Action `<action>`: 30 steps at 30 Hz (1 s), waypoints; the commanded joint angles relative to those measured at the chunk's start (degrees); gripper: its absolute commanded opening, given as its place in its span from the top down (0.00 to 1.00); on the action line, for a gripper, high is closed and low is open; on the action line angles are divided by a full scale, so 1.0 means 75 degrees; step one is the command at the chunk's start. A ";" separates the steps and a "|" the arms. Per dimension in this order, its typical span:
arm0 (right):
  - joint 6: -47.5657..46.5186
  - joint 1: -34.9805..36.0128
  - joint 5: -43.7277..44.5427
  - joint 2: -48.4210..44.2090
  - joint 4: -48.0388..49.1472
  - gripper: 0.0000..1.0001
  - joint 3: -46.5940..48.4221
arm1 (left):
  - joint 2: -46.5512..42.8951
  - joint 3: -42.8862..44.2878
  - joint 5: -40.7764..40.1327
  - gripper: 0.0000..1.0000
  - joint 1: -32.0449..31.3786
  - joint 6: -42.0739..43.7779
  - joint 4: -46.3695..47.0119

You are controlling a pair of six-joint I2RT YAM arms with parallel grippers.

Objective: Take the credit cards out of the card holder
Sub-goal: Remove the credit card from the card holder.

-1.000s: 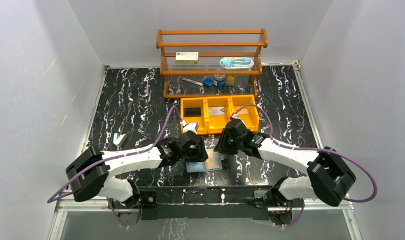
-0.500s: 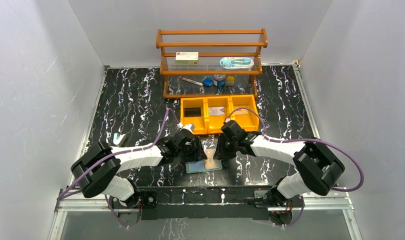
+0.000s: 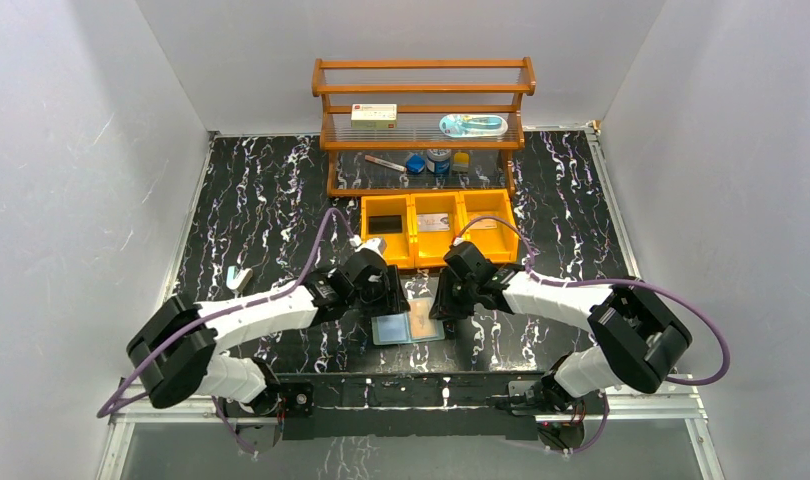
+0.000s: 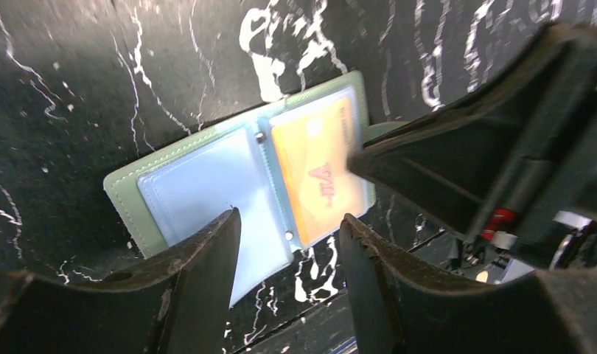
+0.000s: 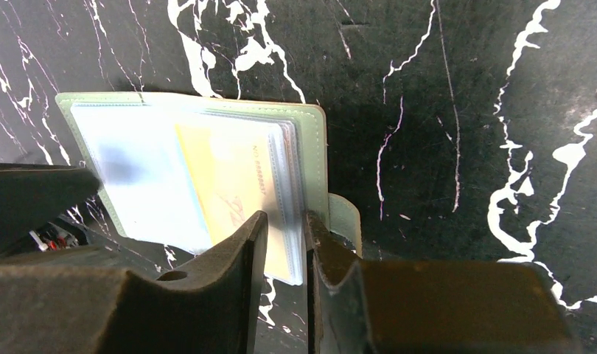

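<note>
Holder [image 3: 393, 331] lies open on the bench [image 3: 261, 200], baring the card [image 4: 319, 169] at 3 o'clock. Left end effector [image 4: 290, 218], wide, hovers over the 9 o'clock half, likely to pin it. Right end effector [image 5: 285, 215], narrow, straddles the card's edge; I cannot tell whether it grips.

A card [image 3: 424, 322] sits in the card holder [image 3: 391, 330] on the table [image 3: 261, 200]; bins [image 3: 413, 232] lie behind, shelf [image 3: 421, 88] beyond.

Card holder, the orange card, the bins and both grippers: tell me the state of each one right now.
card holder: open, lying flat, pockets up.
orange card: inside its clear pocket, not pulled out.
left gripper: jaws open over the holder's far edge.
right gripper: jaws nearly together at the card pocket's edge; grip unclear.
orange bins: dark card in left compartment, grey card in middle.
</note>
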 commanded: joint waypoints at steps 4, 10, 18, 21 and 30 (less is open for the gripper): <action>0.0127 -0.0020 0.0103 -0.0194 -0.0081 0.68 -0.0041 | -0.0207 0.0579 0.0385 0.48 0.0033 0.0673 -0.0129; 0.0228 -0.0018 0.0120 -0.0200 -0.0063 0.68 -0.0047 | 0.0605 0.0463 0.1080 0.52 0.0032 0.0396 0.0440; 0.0305 -0.0020 0.0009 -0.0091 0.0083 0.68 -0.0081 | 0.0855 -0.0258 0.0956 0.59 0.0045 -0.0045 0.0960; 0.0328 -0.0018 -0.0027 -0.0055 0.0105 0.68 -0.0066 | 0.0936 -0.0444 0.0984 0.63 0.0039 -0.0113 0.1125; 0.0341 -0.0018 -0.0079 0.0017 0.0174 0.68 -0.0063 | 0.1184 -0.0651 0.1096 0.76 0.0036 -0.0205 0.1424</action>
